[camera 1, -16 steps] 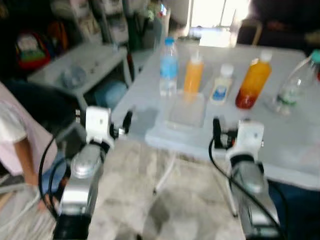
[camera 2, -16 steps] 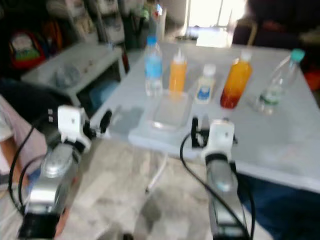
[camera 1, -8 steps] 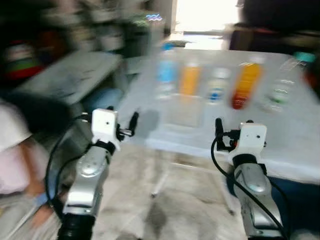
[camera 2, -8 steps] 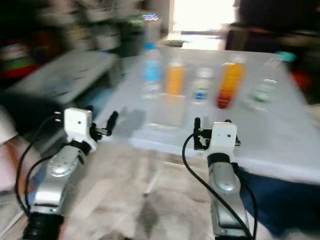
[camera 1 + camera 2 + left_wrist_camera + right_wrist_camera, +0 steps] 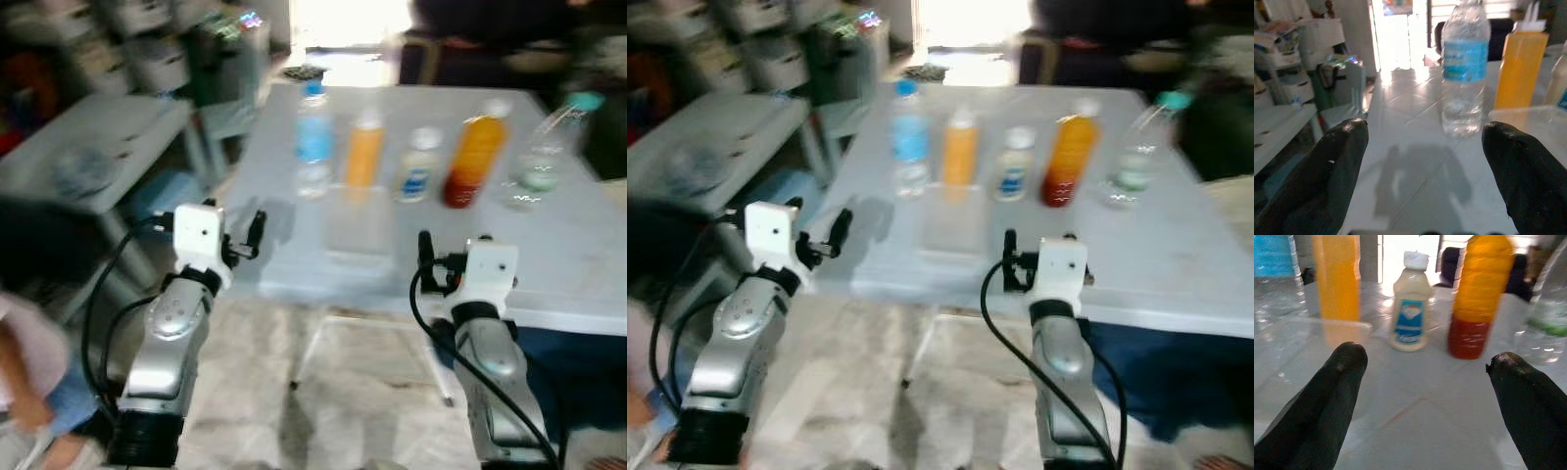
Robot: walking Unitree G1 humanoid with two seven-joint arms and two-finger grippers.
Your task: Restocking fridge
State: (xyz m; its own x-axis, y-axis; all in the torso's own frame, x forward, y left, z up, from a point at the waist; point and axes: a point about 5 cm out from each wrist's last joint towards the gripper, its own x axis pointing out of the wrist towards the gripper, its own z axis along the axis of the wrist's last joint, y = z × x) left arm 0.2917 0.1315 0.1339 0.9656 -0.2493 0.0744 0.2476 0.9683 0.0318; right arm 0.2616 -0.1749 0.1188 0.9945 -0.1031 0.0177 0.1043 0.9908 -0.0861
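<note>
A row of bottles stands on the white folding table [image 5: 578, 264]: a water bottle [image 5: 314, 147] with a blue label, a slim orange juice bottle [image 5: 364, 152], a small white bottle [image 5: 418, 168] with a blue label, an orange-and-red drink bottle [image 5: 474, 162], and a clear bottle [image 5: 545, 157] with a teal cap. A clear plastic box [image 5: 358, 225] lies in front of them. My left gripper [image 5: 250, 235] is open at the table's left front corner, facing the water bottle [image 5: 1464, 68]. My right gripper [image 5: 431, 262] is open at the front edge, facing the white bottle [image 5: 1409, 303] and orange-red bottle [image 5: 1476, 293].
A lower white table [image 5: 98, 147] stands to the left, with storage shelves [image 5: 147, 49] behind it. A person [image 5: 24, 392] is at the lower left. Dark blue cloth [image 5: 578, 362] hangs under the table's right side. Tiled floor [image 5: 323, 392] lies below my arms.
The whole picture has shifted and stays blurred, so the camera moved. Both arms have moved at the table's front edge, with their fingers spread as before.
</note>
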